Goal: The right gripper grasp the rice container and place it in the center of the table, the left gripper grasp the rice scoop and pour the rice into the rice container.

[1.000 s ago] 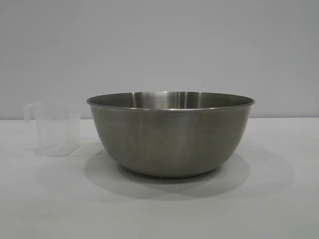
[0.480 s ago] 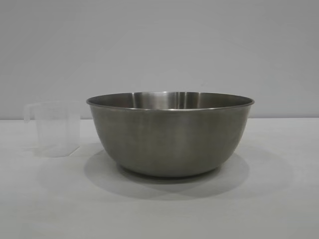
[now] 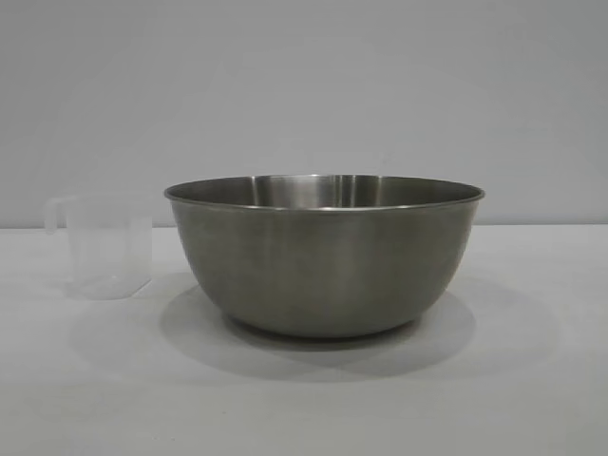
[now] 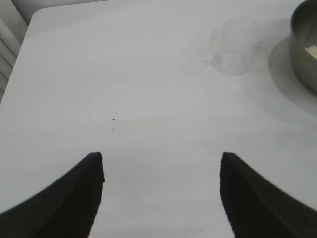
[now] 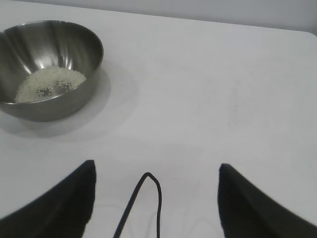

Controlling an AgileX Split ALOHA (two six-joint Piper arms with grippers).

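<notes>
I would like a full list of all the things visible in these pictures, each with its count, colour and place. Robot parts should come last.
rice container: one, brushed grey steel, standing on the middle of the table.
rice: one small heap, off-white, on the bottom inside the rice container.
rice scoop: one, clear plastic, upright on the table left of the rice container in the exterior view, apart from it; it looks empty.
table: one, white.
cable: one, thin, black, close under the right wrist camera.
left gripper: one, black, open, over bare table, short of the rice scoop.
right gripper: one, black, open, over bare table, away from the rice container.
</notes>
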